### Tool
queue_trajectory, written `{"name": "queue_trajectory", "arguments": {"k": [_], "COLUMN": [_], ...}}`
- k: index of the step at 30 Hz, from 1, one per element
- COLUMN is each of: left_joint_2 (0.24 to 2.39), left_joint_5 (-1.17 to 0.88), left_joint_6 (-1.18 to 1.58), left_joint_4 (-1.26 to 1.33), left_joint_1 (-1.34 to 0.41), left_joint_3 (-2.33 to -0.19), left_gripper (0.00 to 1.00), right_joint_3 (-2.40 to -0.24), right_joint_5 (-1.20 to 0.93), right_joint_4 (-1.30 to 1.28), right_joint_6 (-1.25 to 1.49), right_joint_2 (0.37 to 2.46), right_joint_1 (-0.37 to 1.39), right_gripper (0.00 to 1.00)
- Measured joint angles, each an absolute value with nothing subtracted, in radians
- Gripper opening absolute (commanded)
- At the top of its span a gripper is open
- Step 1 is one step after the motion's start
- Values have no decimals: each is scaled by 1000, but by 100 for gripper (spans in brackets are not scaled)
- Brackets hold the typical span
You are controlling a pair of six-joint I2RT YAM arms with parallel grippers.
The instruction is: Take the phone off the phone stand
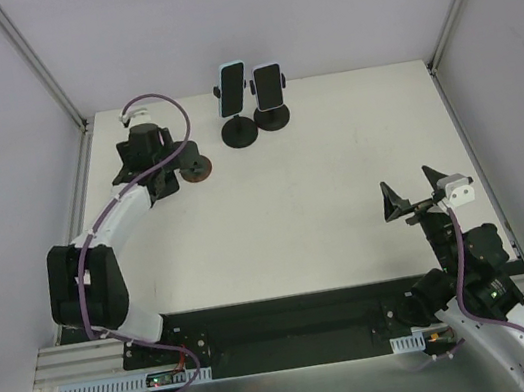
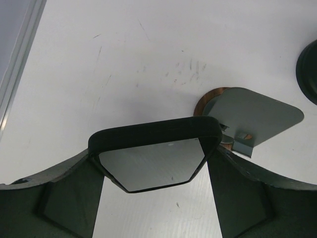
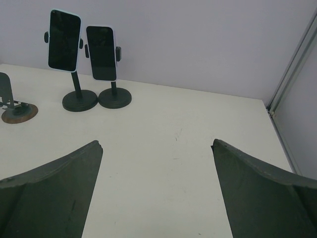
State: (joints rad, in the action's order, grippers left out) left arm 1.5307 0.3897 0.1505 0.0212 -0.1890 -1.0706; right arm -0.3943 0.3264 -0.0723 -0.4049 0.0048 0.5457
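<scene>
Right now, nearest the bases: right gripper (image 1: 407,183) sits at 4 o'clock on the table (image 1: 339,172), jaws spread wide with nothing between them. Its wrist cam confirms this, with only bare tabletop between the two fingers (image 3: 49,193).

Left gripper (image 2: 154,156) is further out at 10 o'clock, clamped on the phone (image 2: 148,168). The top view doesn't show this clearly because the wrist body hides part of the phone. Only the left wrist cam has it clearly: dark case, glossy screen, pinched across its width by both pads, top edge pointing away from the camera.

Empty stand (image 1: 198,167) is just beside that gripper at its 3 o'clock, seen from above. Up close it shows as a round brown base with a bent grey metal plate, at 2 o'clock from the phone. The phone is off the plate. Its corner overlaps the stand's bracket in the wrist cam, so I can't tell if they touch.

Farthest, at 12 o'clock near the back wall: tall mounted phone (image 1: 234,89) and short mounted phone (image 1: 268,84), each clamped upright on its own black round-base stand. The bases are almost touching. Right wrist cam shows both screens dark and facing the arms. Left wrist cam catches only a sliver of one dark base (image 2: 309,69) at its right edge.
</scene>
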Motion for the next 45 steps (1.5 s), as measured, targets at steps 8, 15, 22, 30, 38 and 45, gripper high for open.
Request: {"name": "queue_trajectory", "arguments": {"k": [8, 15, 22, 30, 38, 45], "left_joint_2": [1412, 1263, 1115, 988, 978, 993], "left_joint_5": [295, 150, -24, -163, -200, -200], "left_joint_6": [221, 351, 552, 748, 868, 935], "left_joint_4": [-124, -289, -381, -407, -394, -348], "left_joint_1": [-190, -237, -250, -284, -396, -485], "left_joint_3": [-1093, -1116, -1071, -992, -927, -893], "left_gripper": [19, 16, 13, 8, 5, 5], "right_joint_3": [-395, -470, -595, -538, -522, -521], "right_joint_5": [302, 178, -89, -392, -449, -358], "right_joint_4": [-73, -147, -175, -91, 160, 400], "right_joint_6": [-397, -318, -163, 47, 196, 236], "right_joint_2": [5, 7, 221, 583, 935, 1094], "right_joint_1": [546, 546, 548, 548, 665, 814], "right_gripper": [96, 96, 96, 96, 96, 98]}}
